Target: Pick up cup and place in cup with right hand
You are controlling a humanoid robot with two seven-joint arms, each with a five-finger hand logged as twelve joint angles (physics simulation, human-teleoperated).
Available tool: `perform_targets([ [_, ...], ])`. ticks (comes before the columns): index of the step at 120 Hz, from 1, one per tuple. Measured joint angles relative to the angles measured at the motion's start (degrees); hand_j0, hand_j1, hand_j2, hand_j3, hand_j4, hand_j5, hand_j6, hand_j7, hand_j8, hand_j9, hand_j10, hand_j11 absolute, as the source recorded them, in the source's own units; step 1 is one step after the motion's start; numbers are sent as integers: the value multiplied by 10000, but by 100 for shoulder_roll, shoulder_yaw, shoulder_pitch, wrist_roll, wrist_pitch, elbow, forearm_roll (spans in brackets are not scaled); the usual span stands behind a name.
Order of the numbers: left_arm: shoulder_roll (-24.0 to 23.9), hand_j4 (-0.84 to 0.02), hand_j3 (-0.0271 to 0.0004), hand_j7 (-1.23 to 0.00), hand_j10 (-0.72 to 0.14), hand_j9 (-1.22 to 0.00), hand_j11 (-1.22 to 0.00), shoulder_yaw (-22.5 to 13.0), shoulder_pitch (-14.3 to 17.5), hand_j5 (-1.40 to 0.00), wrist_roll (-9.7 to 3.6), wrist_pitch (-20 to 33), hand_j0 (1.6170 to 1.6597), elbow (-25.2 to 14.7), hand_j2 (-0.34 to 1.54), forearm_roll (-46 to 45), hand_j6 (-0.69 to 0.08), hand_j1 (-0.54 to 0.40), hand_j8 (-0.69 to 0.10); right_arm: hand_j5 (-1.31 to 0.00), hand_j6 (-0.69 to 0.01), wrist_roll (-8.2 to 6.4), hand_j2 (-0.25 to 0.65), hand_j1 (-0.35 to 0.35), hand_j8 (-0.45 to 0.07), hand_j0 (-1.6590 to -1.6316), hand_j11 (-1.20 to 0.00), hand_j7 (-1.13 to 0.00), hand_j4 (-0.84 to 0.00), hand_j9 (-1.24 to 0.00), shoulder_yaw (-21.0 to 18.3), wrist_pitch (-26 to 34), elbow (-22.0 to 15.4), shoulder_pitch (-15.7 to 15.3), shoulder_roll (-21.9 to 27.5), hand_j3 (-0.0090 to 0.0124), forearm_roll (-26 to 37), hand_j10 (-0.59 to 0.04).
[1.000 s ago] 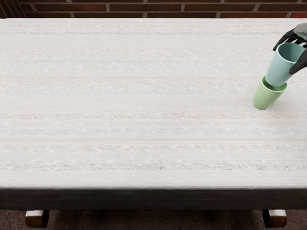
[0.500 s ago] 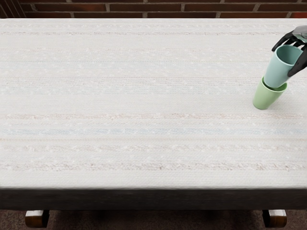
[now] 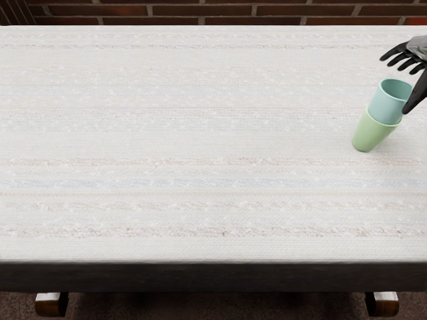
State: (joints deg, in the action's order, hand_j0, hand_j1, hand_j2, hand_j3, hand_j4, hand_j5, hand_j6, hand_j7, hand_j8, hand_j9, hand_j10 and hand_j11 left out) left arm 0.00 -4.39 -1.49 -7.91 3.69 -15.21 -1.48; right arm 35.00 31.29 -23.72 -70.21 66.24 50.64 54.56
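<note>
The pale blue cup [image 3: 387,107] sat inside the green cup [image 3: 373,135]; its lower part was hidden within the green walls, while its upper part rose above the green rim; its round mouth faced up and showed me some of the inner wall. The green cup was the outer container of the two, standing on its base on the pale, striped tabletop [image 3: 200,140], toward the right side of my view; the blue one filled its mouth, so I could not see down into it.

My right hand [image 3: 418,48] came in from the right, above and beside the cups; my fingers [image 3: 395,52] were spread well open and gripped nothing, their dark tips fanned out above the blue rim and apart from it; my thumb [image 3: 417,93] reached down along the right side of the blue cup, its tip overlapping the edge in my view; whether it touched the wall there, I could not tell. Behind the table's far edge ran a brick wall [image 3: 220,11].
</note>
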Motion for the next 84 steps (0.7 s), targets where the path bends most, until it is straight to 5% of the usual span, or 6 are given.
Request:
perform_targets([
  [25,0,0,-1,-1,0,-1,-1,0,0,-1,0,0,16581,0,0,0,0,3489,0,-1545,-1224,0,-211,-2125,-1197,-16580,-1538,-1531,-1230,-1541,29,-10,-323,5,-12,0,-49,-1212],
  [55,0,0,-1,-1,0,-1,-1,7,0,-1,0,-9,16581,-1,0,-1,0,3489,0,-719,-615,0,-92,-2861,-595,-16580,-714,-709,-601,-716,128,-198,-800,113,-106,0,-1074,-587],
  [84,0,0,-1,-1,0,-1,-1,-3,-26,-1,0,-32,16581,-8,0,-15,0,3490,0,-463,-406,0,-60,-3083,-392,-16580,-459,-456,-392,-460,429,-279,-939,195,-795,0,-1529,-381],
])
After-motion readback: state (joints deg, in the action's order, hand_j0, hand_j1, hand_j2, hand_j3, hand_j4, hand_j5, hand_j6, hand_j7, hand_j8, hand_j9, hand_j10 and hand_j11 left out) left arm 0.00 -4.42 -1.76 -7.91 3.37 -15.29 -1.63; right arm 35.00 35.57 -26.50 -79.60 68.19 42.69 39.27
